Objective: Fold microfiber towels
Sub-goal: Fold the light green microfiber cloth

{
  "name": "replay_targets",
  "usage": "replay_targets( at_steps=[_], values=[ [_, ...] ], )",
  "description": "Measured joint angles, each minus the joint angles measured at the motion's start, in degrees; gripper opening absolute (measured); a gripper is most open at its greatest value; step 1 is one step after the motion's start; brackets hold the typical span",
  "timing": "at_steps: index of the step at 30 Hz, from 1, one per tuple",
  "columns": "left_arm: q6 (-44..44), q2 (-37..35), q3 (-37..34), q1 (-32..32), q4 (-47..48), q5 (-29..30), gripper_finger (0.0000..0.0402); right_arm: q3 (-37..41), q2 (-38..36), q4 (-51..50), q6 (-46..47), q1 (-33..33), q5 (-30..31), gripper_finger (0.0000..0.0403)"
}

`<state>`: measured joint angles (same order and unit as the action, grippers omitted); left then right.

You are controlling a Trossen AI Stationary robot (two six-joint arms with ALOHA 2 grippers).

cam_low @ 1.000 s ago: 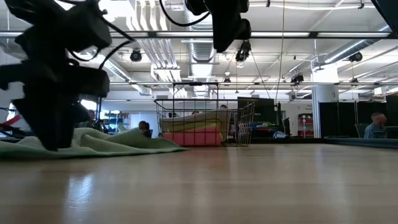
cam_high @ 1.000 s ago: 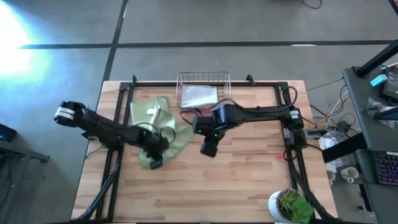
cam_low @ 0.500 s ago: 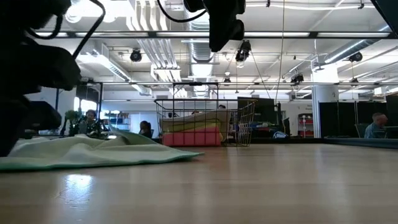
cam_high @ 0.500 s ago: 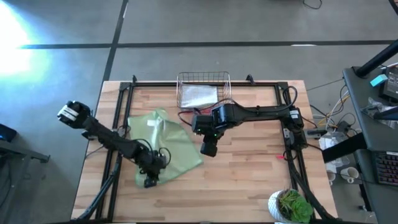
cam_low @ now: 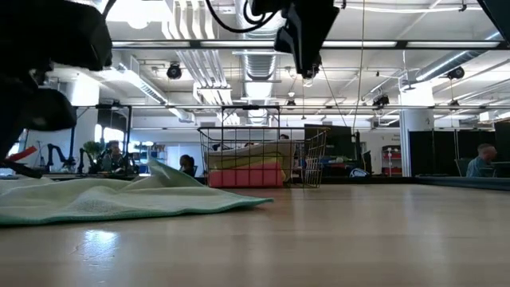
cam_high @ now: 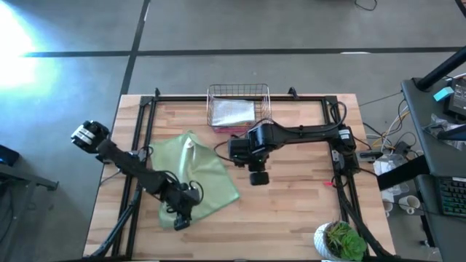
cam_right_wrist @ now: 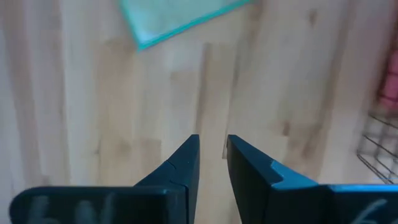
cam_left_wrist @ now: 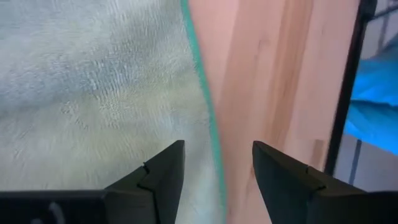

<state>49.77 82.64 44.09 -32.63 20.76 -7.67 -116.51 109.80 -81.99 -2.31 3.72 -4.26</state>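
Spread nearly flat on the left half of the pale wooden desk point(cam_high: 291, 218): a soft lime green microfiber towel point(cam_high: 193, 171), teal-hemmed, one far corner humped up slightly in the low view point(cam_low: 119, 199). At its near corner, close to the desk's front edge, the left gripper point(cam_high: 180, 220), fingers point(cam_left_wrist: 163, 174) parted and released, straddling the towel's teal hem point(cam_left_wrist: 205, 112) with nothing pinched between them. Raised above mid-desk, just right of the towel, the right gripper point(cam_high: 258, 178); fingers point(cam_right_wrist: 181, 165) drawn close with only a thin gap, holding nothing, pointed down at bare wood with a towel corner point(cam_right_wrist: 180, 18) farther off. At the desk's far edge, a copper wire basket point(cam_high: 238, 108), holding folded cloths: a pale one on top seen from above, pink point(cam_low: 243, 177) and yellow point(cam_low: 247, 164) layers showing through the wire at desk level. At the near right corner, a green potted plant point(cam_high: 341, 240). Beyond the desk, in the low view, a person point(cam_low: 483, 159) seated at the far right.
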Motion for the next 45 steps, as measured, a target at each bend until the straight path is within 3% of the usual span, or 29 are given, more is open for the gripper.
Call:
replay_targets(
  at_steps=[5, 10, 25, 35, 45],
  values=[
    [4.4, -0.1, 6.1, -1.7, 9.8, 1.2, 0.0173, 4.5, -0.3, 1.8, -6.5, 0.8, -4.9, 0.0072],
    [10.0, -0.1, 9.6, -5.7, 15.2, 3.1, 0.0173, 10.1, -1.1, 5.3, -9.6, 1.8, -5.0, 0.007],
    [26.2, -0.1, 12.7, -19.9, 18.1, 3.7, 0.0173, 18.8, -1.8, 10.9, -6.3, 5.8, -5.0, 0.0068],
    [26.4, -0.1, 18.7, -22.9, 31.4, 3.7, 0.0173, 27.7, -7.8, 21.8, 1.0, 9.0, -5.0, 0.0068],
    [22.9, -0.2, 18.4, -22.9, 35.7, 6.5, 0.0173, 29.8, -9.9, 38.8, 4.4, 10.3, -4.8, 0.0068]
  ],
)
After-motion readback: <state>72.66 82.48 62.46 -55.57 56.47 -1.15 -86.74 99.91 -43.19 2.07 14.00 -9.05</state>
